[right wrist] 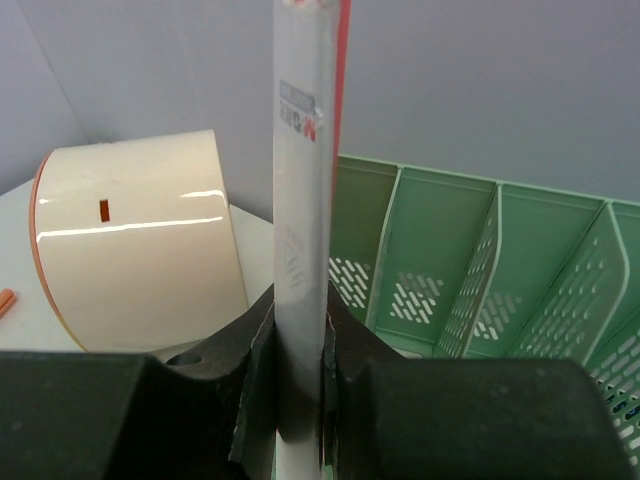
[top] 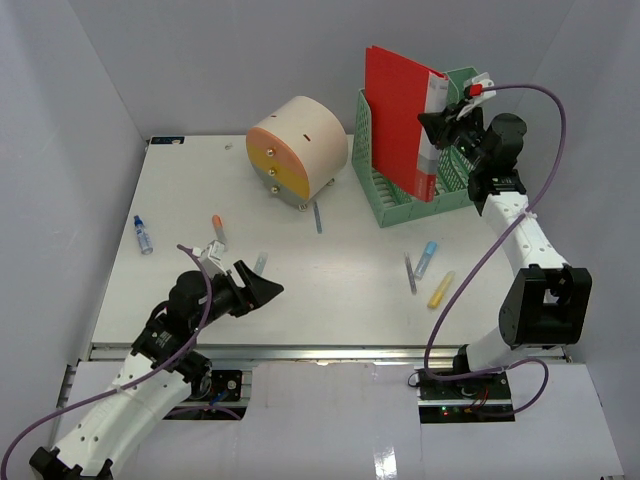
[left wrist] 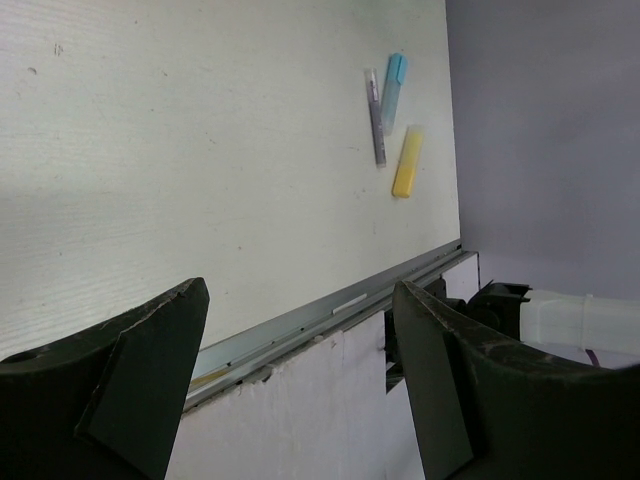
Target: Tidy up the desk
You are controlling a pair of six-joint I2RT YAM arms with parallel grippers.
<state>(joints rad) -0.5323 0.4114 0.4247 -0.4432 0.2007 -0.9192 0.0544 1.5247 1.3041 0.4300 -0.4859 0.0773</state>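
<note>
While my right pincer [top: 447,118] clamps the red plastic folder [top: 398,100] upright in the green mesh file rack [top: 372,160], filing looks nearly done; next, release cleanly. My left pincer [top: 262,288] gapes empty over the white rectangular worktop [top: 330,270] beneath both arms.

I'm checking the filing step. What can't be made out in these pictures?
- Top external: the lower edge of the red plastic folder is in view against the green slotted file rack, but whether it is seated is unclear.
- Right wrist: the frame cuts off the top of the folder's grey spine, and the right hand covers its lower part.
- Top external: the label on the small blue-capped bottle is too small to read.
</note>
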